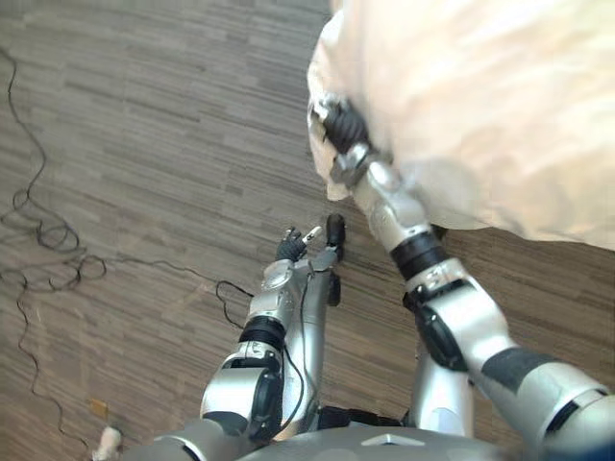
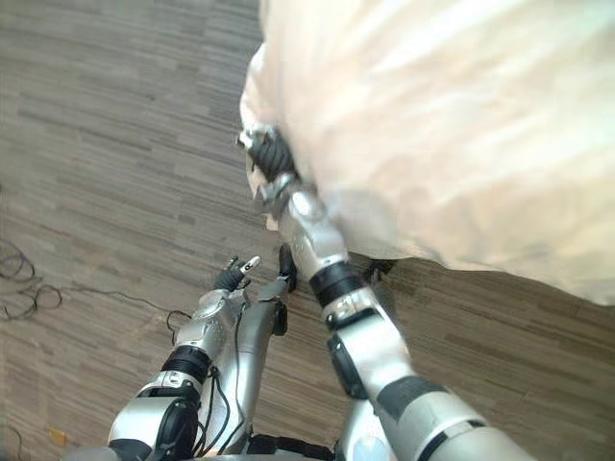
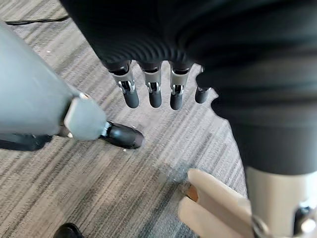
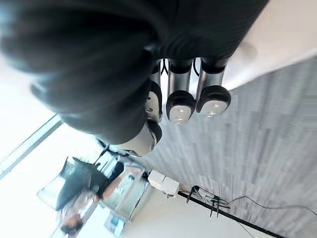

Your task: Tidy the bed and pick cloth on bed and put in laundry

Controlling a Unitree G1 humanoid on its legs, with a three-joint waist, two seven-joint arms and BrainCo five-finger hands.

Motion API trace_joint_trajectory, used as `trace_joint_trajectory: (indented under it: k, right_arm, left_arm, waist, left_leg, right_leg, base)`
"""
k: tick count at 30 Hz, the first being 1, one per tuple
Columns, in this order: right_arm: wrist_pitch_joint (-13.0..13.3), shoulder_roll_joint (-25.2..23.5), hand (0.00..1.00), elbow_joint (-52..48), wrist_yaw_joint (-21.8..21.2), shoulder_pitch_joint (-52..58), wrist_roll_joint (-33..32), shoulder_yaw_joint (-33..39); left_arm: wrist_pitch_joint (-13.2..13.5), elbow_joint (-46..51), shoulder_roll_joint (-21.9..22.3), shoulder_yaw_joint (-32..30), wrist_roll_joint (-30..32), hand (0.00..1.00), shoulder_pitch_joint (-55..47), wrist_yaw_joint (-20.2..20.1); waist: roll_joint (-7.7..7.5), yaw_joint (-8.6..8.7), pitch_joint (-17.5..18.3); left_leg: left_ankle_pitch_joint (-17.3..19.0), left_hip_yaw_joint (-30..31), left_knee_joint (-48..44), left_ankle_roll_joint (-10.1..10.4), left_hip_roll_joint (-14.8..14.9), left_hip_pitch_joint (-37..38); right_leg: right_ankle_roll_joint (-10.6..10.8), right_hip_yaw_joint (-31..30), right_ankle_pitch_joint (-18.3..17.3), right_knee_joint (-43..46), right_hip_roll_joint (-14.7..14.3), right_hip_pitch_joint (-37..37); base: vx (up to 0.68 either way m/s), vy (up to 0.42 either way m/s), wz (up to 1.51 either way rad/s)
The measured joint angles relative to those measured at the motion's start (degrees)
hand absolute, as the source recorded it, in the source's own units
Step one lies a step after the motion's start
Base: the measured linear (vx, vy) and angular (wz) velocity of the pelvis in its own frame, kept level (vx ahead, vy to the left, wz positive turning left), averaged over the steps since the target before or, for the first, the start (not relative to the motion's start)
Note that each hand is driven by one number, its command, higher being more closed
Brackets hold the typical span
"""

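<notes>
A big cream cloth (image 1: 480, 106) hangs bunched above the floor and takes up the upper right of both eye views. My right hand (image 1: 338, 123) is raised at its lower left edge, the dark cover pressed against the fabric. In the right wrist view the fingers (image 4: 181, 106) are curled with the cloth (image 4: 277, 39) just past them. My left hand (image 1: 293, 245) hangs low over the floor beside my body, holding nothing. Its fingers (image 3: 154, 94) point straight down in the left wrist view.
Grey-brown plank floor (image 1: 144, 144) spreads to the left and ahead. A small pale object (image 1: 106, 442) lies at the lower left. A beige object (image 3: 213, 201) sits on the floor below my left hand. A white box (image 4: 163, 183) stands on the floor in the distance.
</notes>
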State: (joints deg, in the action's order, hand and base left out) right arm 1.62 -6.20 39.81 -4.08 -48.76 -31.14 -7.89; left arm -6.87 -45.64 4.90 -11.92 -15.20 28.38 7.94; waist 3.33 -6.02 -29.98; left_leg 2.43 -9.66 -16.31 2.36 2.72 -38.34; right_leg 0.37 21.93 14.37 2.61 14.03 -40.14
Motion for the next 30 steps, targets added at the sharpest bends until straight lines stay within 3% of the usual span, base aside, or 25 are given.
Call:
trace_joint_trajectory:
  k: [3, 5, 6, 8, 10, 14, 17, 19, 21, 22, 24, 25, 27, 28, 29, 30]
  right_arm:
    - [0.09, -0.02, 1.00, 2.88, -2.25, 6.57, -0.28, 1.61]
    - [1.19, 0.21, 1.00, 6.88, -2.52, 14.80, -1.68, 10.53]
    - [1.69, 1.16, 1.00, 7.12, -2.61, 16.38, -2.04, 12.45]
    - [3.54, 6.34, 1.00, 7.20, -2.79, 23.50, -4.47, 16.41]
    - [4.62, 8.89, 1.00, 7.19, -3.09, 27.38, -6.04, 18.50]
    - [6.80, 9.60, 1.00, 7.19, -4.07, 33.91, -8.01, 23.14]
    - [8.34, 9.60, 1.00, 8.94, -0.99, 35.55, -7.94, 26.61]
    - [10.67, 10.57, 1.00, 11.74, 2.96, 35.93, -7.97, 31.41]
    - [15.88, 14.51, 1.00, 12.42, 8.26, 37.81, -7.96, 36.47]
    - [17.41, 15.64, 1.00, 11.88, 9.48, 37.94, -7.93, 37.29]
    - [23.43, 18.91, 1.00, 5.51, 13.43, 40.48, -5.43, 37.94]
    - [24.60, 19.39, 1.00, 3.25, 13.86, 40.73, -4.48, 37.89]
    - [27.61, 20.42, 1.00, -4.12, 13.68, 41.62, -2.07, 36.94]
    - [28.84, 20.33, 1.00, -9.09, 10.38, 42.23, -1.63, 36.02]
    - [28.80, 20.16, 1.00, -13.58, 4.84, 42.72, -1.71, 34.15]
    - [28.65, 20.11, 1.00, -15.84, 2.07, 43.09, -1.71, 32.77]
  left_arm:
    - [-0.23, -0.12, 0.66, -2.26, -0.41, 0.00, 0.23, 1.16]
    - [0.11, -0.29, 0.83, -4.53, -1.70, 0.00, 0.02, 1.35]
    - [0.29, -0.58, 0.63, -4.82, -1.70, 0.00, 0.00, 1.35]
    - [1.20, -1.40, -0.50, -5.01, -1.70, 0.00, 0.04, 1.25]
    - [1.38, -2.29, -1.22, -4.78, -1.70, 0.00, 0.07, 1.18]
    - [1.35, -4.15, -2.22, -3.32, -1.51, 0.00, -1.76, 0.60]
    - [0.63, -4.28, -4.77, -0.11, -0.59, 0.00, -5.74, -1.03]
    - [-0.50, -5.89, -6.73, 0.78, 1.46, 0.00, -8.98, -2.62]
    - [-2.06, -7.03, -8.15, 2.94, 3.60, 0.00, -13.25, -4.89]
    - [-2.56, -7.03, -8.37, 2.92, 3.61, 0.00, -14.29, -5.60]
    - [-5.52, -6.96, -9.40, 2.95, 3.60, 0.00, -18.06, -7.67]
    - [-6.49, -6.94, -9.71, 2.96, 3.60, 0.00, -18.89, -8.11]
    - [-9.14, -7.32, -10.51, 3.12, 3.60, 0.00, -20.86, -9.24]
    - [-10.42, -7.56, -10.94, 3.78, 3.60, 0.00, -22.32, -9.72]
    - [-11.41, -7.59, -11.54, 5.15, 3.83, 0.00, -23.88, -10.18]
    - [-11.80, -7.63, -11.68, 5.36, 4.22, 0.00, -24.61, -10.33]
  waist:
    - [-0.95, 1.73, -0.10]
    - [-2.40, 3.67, -0.25]
    - [-2.79, 3.86, -0.19]
    - [-4.00, 6.04, -0.04]
    - [-4.28, 6.91, -0.03]
    - [-4.58, 6.83, 1.78]
    - [-4.13, 7.97, 3.86]
    - [-3.45, 9.03, 7.03]
    - [-1.76, 9.60, 10.38]
    - [-1.39, 9.71, 11.34]
    - [-0.64, 9.76, 15.27]
    - [-0.46, 9.83, 15.91]
    - [-0.55, 9.91, 17.79]
    - [-0.77, 9.78, 19.20]
    - [-1.32, 9.76, 19.92]
    - [-1.54, 9.76, 20.17]
  left_leg:
    - [1.59, -2.00, -1.11, -0.35, 0.31, 1.56]
    - [3.94, -4.46, -2.14, -0.52, 1.04, 4.53]
    - [4.66, -5.16, -2.49, -0.53, 1.33, 5.35]
    - [6.67, -7.08, -3.20, -0.42, 2.26, 8.36]
    - [8.03, -8.00, -3.53, -0.03, 3.40, 11.39]
    - [8.89, -10.41, -0.36, 1.09, 4.90, 19.35]
    - [8.24, -11.88, 2.85, 2.04, 4.94, 25.51]
    - [8.07, -12.69, 4.92, 2.26, 4.69, 29.45]
    - [8.07, -13.68, 7.47, 2.27, 4.22, 35.33]
    - [8.08, -13.79, 8.02, 2.28, 4.06, 36.64]
    - [8.12, -14.71, 10.02, 2.33, 3.54, 41.05]
    - [8.12, -14.82, 10.44, 2.34, 3.49, 42.02]
    - [8.25, -14.70, 11.49, 2.46, 3.25, 44.78]
    - [8.30, -14.46, 12.23, 2.49, 3.18, 46.07]
    - [8.43, -13.74, 12.47, 2.51, 3.08, 47.32]
    - [8.71, -13.17, 12.52, 2.43, 3.08, 47.53]
  right_leg:
    - [0.17, -1.83, 0.13, 0.11, -0.06, 0.83]
    - [0.27, -4.09, 0.08, 0.18, -0.51, 2.82]
    - [0.36, -4.54, 0.01, 0.19, -0.73, 3.31]
    - [0.92, -6.13, -0.53, 0.13, -1.63, 5.45]
    - [0.88, -6.80, -1.05, -0.27, -2.81, 7.96]
    - [0.53, -7.90, -3.10, -0.62, -4.99, 13.18]
    - [0.42, -8.51, -3.46, -1.24, -5.89, 17.34]
    - [0.46, -8.57, -3.44, -3.20, -6.39, 20.96]
    - [0.71, -8.75, -3.27, -5.47, -6.81, 26.42]
    - [0.85, -8.75, -3.17, -6.23, -6.88, 27.85]
    - [1.47, -9.28, -2.83, -8.09, -7.13, 31.76]
    - [1.50, -9.39, -2.85, -8.10, -7.22, 32.57]
    - [2.24, -9.50, -3.38, -8.14, -7.22, 35.03]
    - [2.43, -9.43, -3.54, -8.45, -7.34, 36.08]
    - [3.00, -9.10, -3.94, -8.49, -7.37, 37.24]
    - [3.18, -8.89, -4.07, -8.49, -7.37, 37.76]
  base:
    - [0.08, 0.030, -0.35]
    - [0.10, 0.033, -0.60]
    - [0.10, 0.012, -0.70]
    - [0.12, 0.001, -0.60]
    - [0.13, -0.016, -0.52]
    - [0.14, -0.027, -0.36]
    - [0.16, -0.004, -0.27]
    - [0.15, 0.028, -0.22]
    - [0.15, 0.054, -0.19]
    - [0.13, 0.066, -0.12]
    - [0.09, 0.077, -0.17]
    - [0.03, 0.069, -0.19]
    - [-0.04, 0.041, -0.06]
    - [-0.08, 0.020, 0.08]
    - [-0.08, 0.007, 0.11]
    - [-0.10, -0.008, 0.15]
